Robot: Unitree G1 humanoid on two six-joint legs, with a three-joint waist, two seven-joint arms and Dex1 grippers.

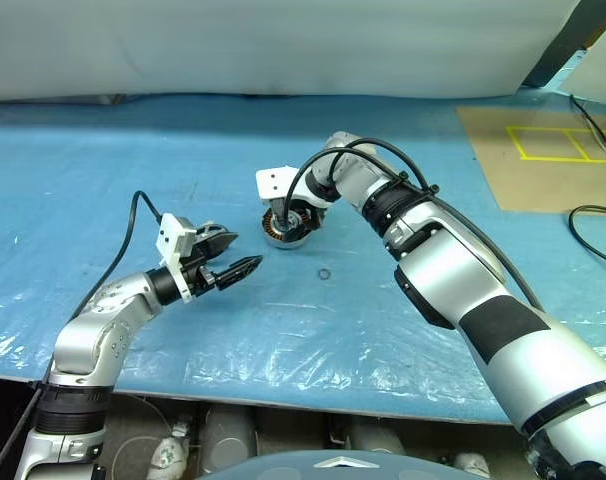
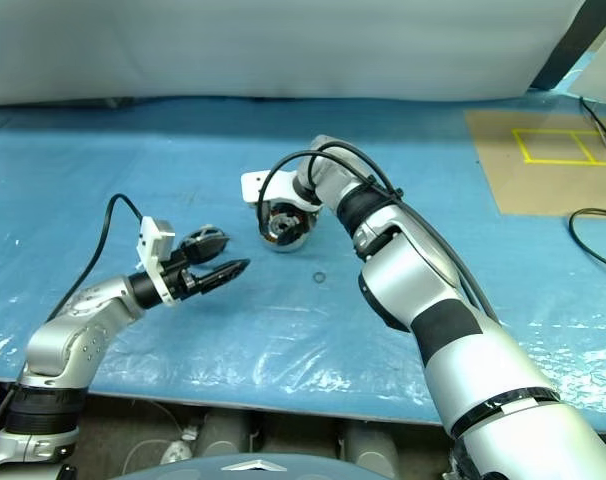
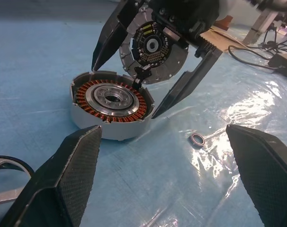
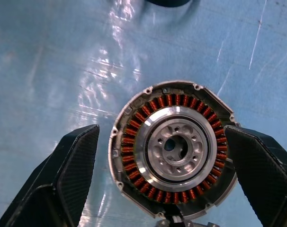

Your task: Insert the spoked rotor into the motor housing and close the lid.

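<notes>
blue plastic sheeting (image 1: pixel 133 150), wrinkled and glossy, covers the table from the lower edge of the head views up to a pale backdrop across the top; a brown board with yellow taped rectangles (image 1: pixel 543 150) lies at upper right beside black cables. the motor housing (image 4: pixel 174 149) stands near the centre of the frame, its ring of copper windings exposed, and the spoked rotor (image 4: pixel 177 144) lies apart on the sheeting beside the left gripper. the right gripper (image 4: pixel 167 184) hangs over the housing with its jaws spread wide, one finger on either side of the rim and apparently touching nothing. in the left wrist view the lid (image 3: pixel 153 45) stands tilted at the housing's far rim, between those fingers, dark centre facing the camera; whether anything supports it cannot be told. the left gripper (image 1: pixel 235 260) waits at centre left, fingers apart and empty, aimed toward the housing. a small ring (image 1: pixel 325 274) lies on the sheet just right of the housing. likely risks: the tilted lid could drop askew or slide off the rim; a closing finger could shove the housing across the slick plastic; glare may hide the small ring.
</notes>
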